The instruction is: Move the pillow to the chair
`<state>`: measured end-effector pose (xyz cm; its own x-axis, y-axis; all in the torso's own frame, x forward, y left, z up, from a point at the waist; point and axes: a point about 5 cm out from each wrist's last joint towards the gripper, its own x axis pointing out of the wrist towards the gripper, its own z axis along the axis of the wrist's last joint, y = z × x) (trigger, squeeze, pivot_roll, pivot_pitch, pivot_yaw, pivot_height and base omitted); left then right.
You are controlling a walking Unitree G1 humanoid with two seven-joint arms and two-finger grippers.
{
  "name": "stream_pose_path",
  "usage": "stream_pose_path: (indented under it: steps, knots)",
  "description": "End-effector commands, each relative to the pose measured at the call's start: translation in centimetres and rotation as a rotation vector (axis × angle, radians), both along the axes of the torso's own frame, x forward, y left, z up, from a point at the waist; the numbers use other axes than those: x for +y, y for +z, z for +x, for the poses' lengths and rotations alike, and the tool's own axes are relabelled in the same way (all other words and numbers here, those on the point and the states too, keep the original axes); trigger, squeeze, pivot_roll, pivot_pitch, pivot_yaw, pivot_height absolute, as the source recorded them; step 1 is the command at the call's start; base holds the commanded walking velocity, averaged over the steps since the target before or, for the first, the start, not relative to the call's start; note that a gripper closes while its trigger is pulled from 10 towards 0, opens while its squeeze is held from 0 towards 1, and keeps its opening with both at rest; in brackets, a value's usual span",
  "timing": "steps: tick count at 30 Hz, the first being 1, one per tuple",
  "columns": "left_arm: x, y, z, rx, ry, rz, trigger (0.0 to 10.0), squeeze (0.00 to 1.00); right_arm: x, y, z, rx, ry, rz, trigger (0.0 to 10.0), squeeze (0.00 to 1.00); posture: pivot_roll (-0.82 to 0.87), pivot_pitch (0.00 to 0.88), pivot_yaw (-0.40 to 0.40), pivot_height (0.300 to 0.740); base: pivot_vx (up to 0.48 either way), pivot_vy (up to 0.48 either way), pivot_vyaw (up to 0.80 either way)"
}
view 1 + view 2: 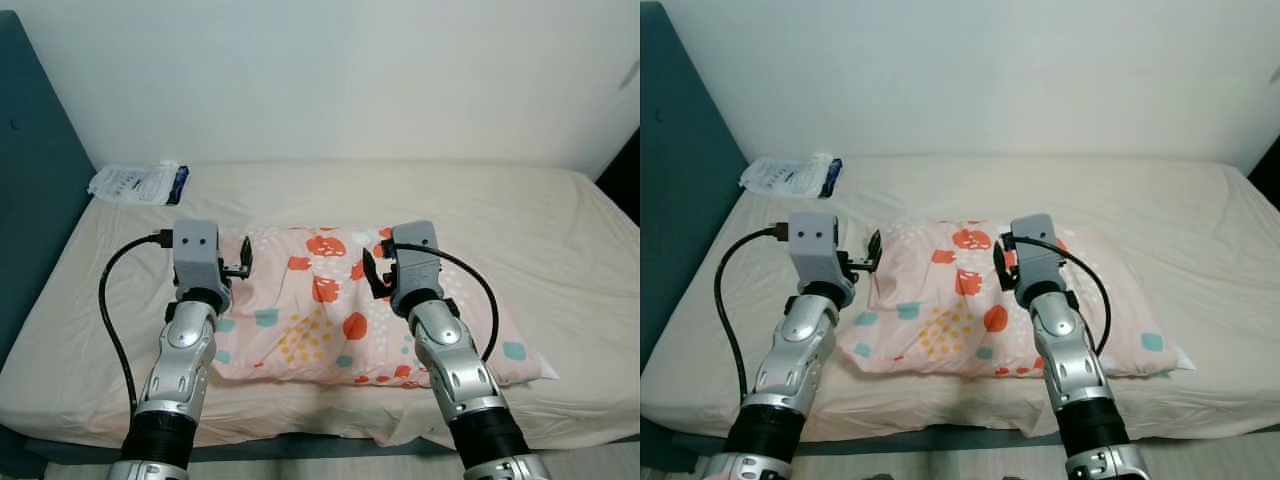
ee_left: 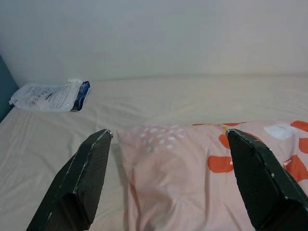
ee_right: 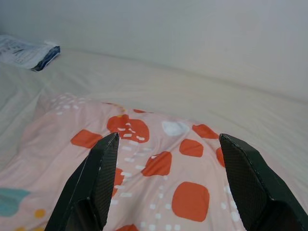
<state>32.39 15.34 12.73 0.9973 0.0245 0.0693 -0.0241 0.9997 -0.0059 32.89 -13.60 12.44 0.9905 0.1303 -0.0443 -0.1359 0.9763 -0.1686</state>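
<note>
Pillow (image 1: 340, 305) lies flat on the bed (image 1: 540, 215), near the front edge, roughly centred before the robot, not yet gripped. Step in hand, as I judge it: the approach, both arms reaching out over it ahead of a two-sided grab.

Left end effector (image 2: 168, 180) has its black fingers spread wide, hovering at the pillow's left rear corner; one finger sits over bare sheet, the other over the fabric. Right end effector (image 3: 168, 185) is likewise spread, poised over the pillow's middle-right, above the red patches. Neither seems to touch the cloth, tho' contact is hard to rule out from the head views.

Next move prob. calls for lowering both, closing on a fold or an edge each side, then lifting evenly & turning w/ the load toward the chair, which isn't among what's visible.

Pillow: soft, plump, rectangular, pale pink cotton-like cover w/ red-orange blobs, teal patches, yellow & white dots; it'll sag and bunch when pinched. Bed sheet: cream, matte, lightly wrinkled. White plastic packet (image 1: 135, 184) w/ dark blue end lies at the far left corner, well apart. Teal headboard (image 1: 35, 170) on the left; plain white wall (image 1: 350, 70) behind.
</note>
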Motion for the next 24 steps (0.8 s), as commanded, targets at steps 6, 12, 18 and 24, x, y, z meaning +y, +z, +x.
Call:
stream_pose_path:
  steps: [6, 12, 18, 24]
  knots:
    - [0.02, -0.43, 0.04, 0.027, -0.007, 0.001, 10.0, 0.0, -0.18, -0.2, -0.26, 0.013, 0.0, 0.01, 10.0, 0.0, -0.01, 0.07, -0.005, 0.627, 0.0, 0.0, 0.0]
    - [0.16, -0.43, -0.01, 0.027, -0.006, 0.001, 10.0, 0.0, -0.35, -0.08, -0.36, 0.004, 0.006, 0.008, 10.0, 0.0, 0.0, 0.075, -0.007, 0.612, 0.0, 0.0, 0.0]
    - [0.05, -0.29, 0.03, 0.025, -0.022, -0.004, 10.0, 0.0, -0.24, 0.45, -0.4, -0.019, 0.021, 0.018, 10.0, 0.0, 0.0, 0.079, -0.006, 0.612, 0.0, 0.0, 0.0]
    - [-0.16, -0.07, 0.28, 0.032, -0.05, -0.037, 10.0, 0.0, -0.35, 0.39, -0.4, -0.009, 0.011, 0.037, 10.0, 0.0, 0.0, 0.082, -0.005, 0.607, 0.0, 0.0, 0.0]
